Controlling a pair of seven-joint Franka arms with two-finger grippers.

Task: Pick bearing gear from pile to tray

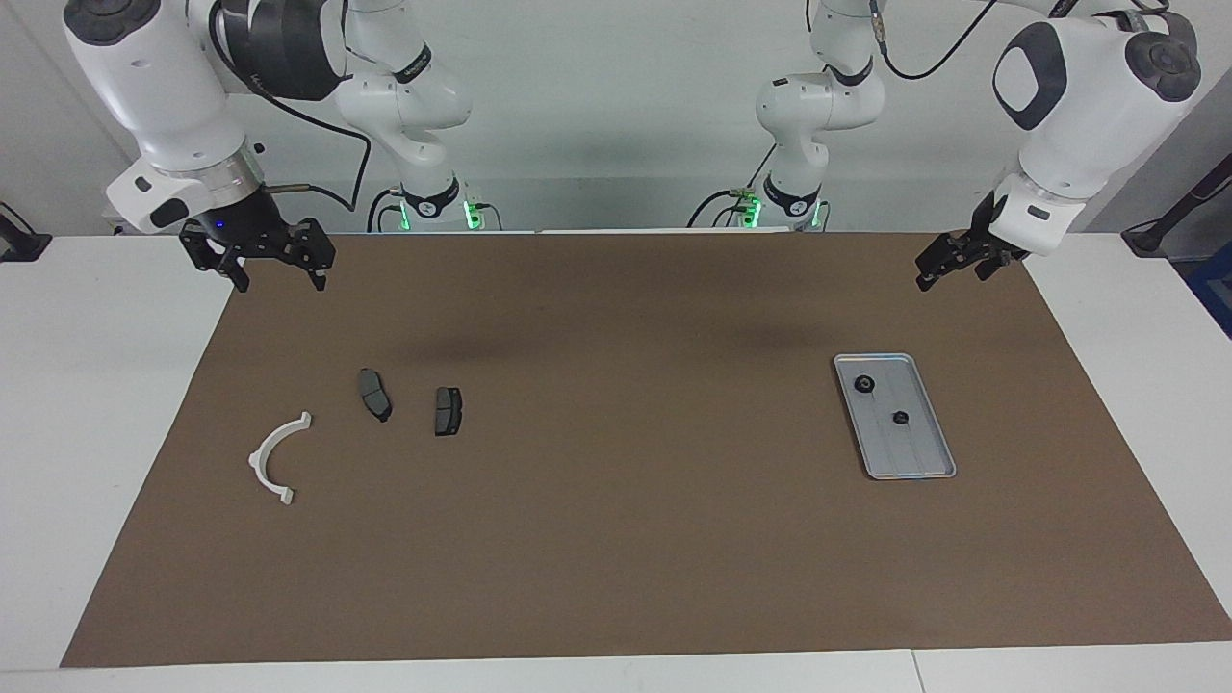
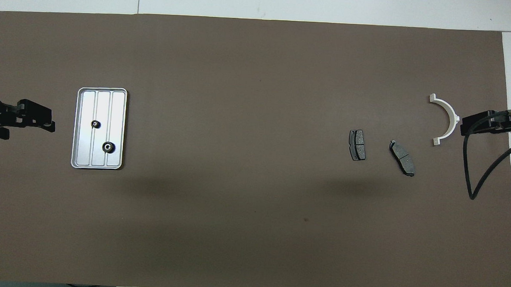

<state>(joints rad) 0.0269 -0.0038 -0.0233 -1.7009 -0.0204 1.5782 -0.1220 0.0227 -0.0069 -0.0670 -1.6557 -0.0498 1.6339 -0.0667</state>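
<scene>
Lying in the ridged silver metal tray (image 1: 926, 460), we see two small black toothed gears (image 1: 864, 385); left tool (image 1: 953, 262) and right tool (image 1: 279, 277), both open and empty, hang well apart from it.

- In the facing view, we see the two small black gears (image 1: 865, 385) in the tray (image 1: 912, 460) only as dark round spots; their teeth are too small to make out.
- From overhead, the picture's edge cuts off the left gripper (image 2: 45, 123) at its wrist, and the right gripper (image 2: 470, 125) likewise.
- In the facing view, the top edge crops both arms' upper links.
- The surface marks on the two dark plates (image 1: 374, 395) are too fine to read.
</scene>
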